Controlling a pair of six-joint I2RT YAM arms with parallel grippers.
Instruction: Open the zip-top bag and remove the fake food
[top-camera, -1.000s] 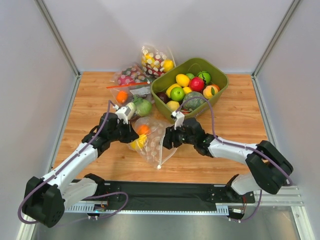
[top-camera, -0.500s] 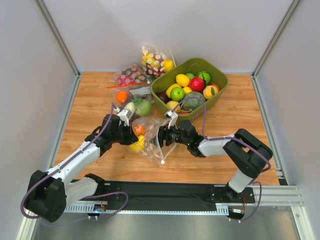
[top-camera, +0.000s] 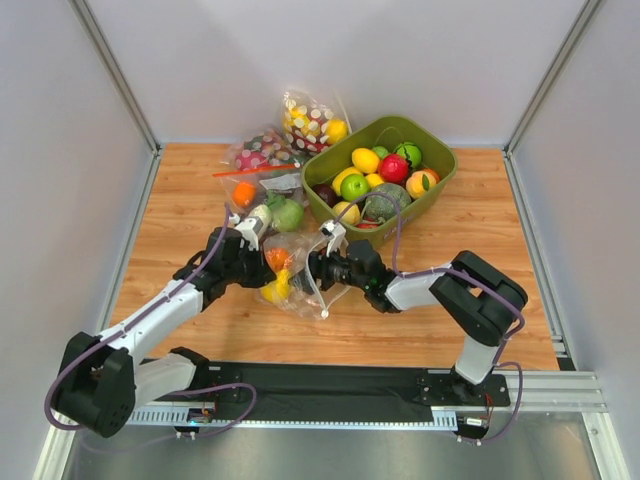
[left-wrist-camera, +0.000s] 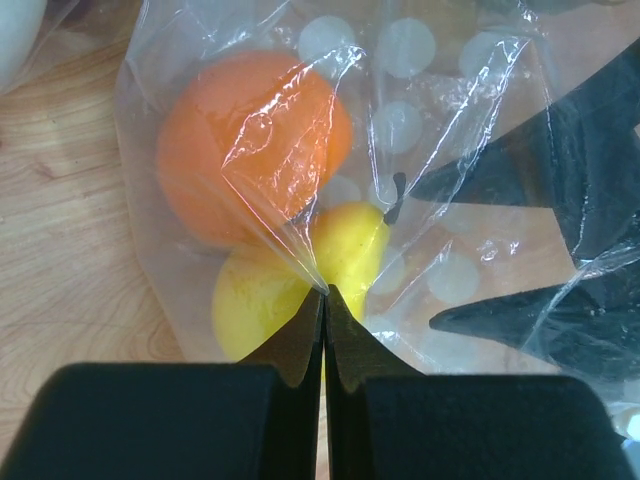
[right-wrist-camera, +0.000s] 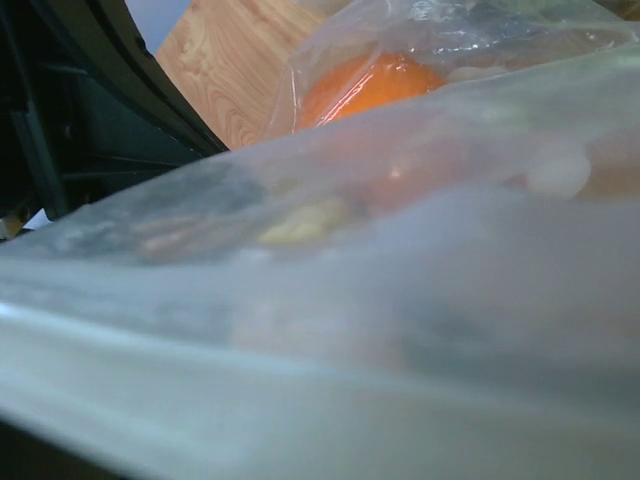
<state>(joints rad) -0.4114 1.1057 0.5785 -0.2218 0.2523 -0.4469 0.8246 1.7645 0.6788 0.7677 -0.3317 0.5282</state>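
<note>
A wooden table (top-camera: 480, 250) fills the middle of the top view. A green bin (top-camera: 441, 163) heaped with plastic fruit stands in the upper centre, just right of several other filled bags.

The zip-top bag (top-camera: 303, 292), clear with white dots, lies crumpled on the wood at the centre of the frame, below the bin and between the two arms.

The left gripper (top-camera: 257, 264) reaches the bag's left side. In its wrist view its jaws are pressed fully together, pinching a fold of the bag's film at their tips.

The right gripper (top-camera: 318, 266) meets the bag from the right. Through the plastic, on the right of the left wrist view, its two dark fingers (left-wrist-camera: 560, 150) stand apart with nothing solid between them.

The fake food sits inside the bag: an orange fruit (left-wrist-camera: 240, 140) at the upper left of that view, and a yellow fruit (left-wrist-camera: 262, 300) touching it just below.
</note>
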